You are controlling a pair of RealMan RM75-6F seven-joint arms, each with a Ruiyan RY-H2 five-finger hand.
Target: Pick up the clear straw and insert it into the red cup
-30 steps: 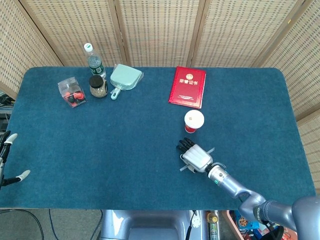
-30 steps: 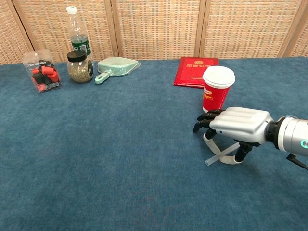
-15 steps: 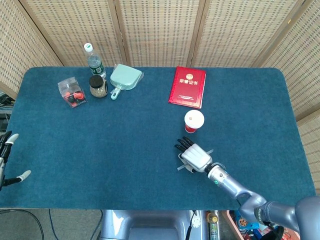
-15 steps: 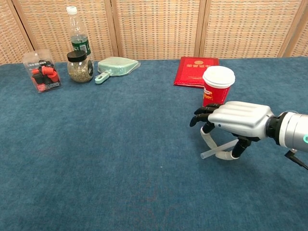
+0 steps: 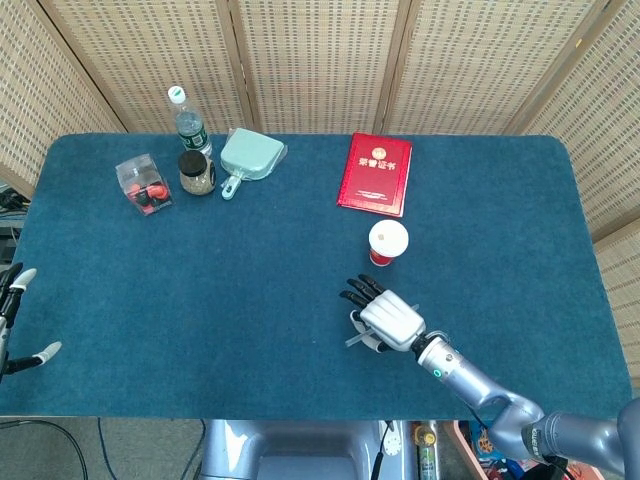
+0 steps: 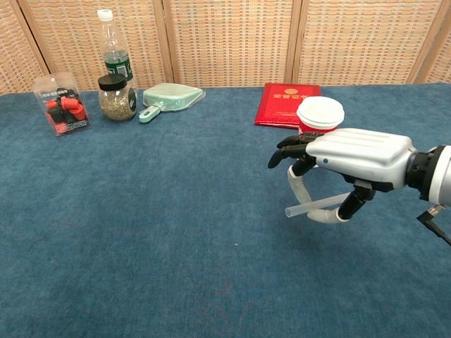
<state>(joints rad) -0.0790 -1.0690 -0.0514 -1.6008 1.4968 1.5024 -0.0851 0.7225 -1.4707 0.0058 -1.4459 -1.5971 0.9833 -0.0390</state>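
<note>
The red cup (image 5: 387, 243) (image 6: 318, 117) with a white lid stands upright on the blue table, right of centre. My right hand (image 5: 385, 316) (image 6: 352, 158) hovers just in front of the cup, palm down, raised off the cloth. It pinches the clear straw (image 6: 316, 205) (image 5: 357, 338) between thumb and a finger; the straw lies about level and its free end points left. The other fingers reach forward, spread. My left hand (image 5: 12, 318) shows only at the far left edge of the head view, fingers apart and empty, off the table.
A red booklet (image 5: 376, 174) (image 6: 287, 104) lies behind the cup. At the back left stand a water bottle (image 6: 114, 55), a jar (image 6: 116, 98), a clear box with red parts (image 6: 62, 103) and a pale green dustpan (image 6: 169, 98).
My right hand has risen off the cloth and shifted left, carrying the straw up with it. The cup and my left hand have not moved.
</note>
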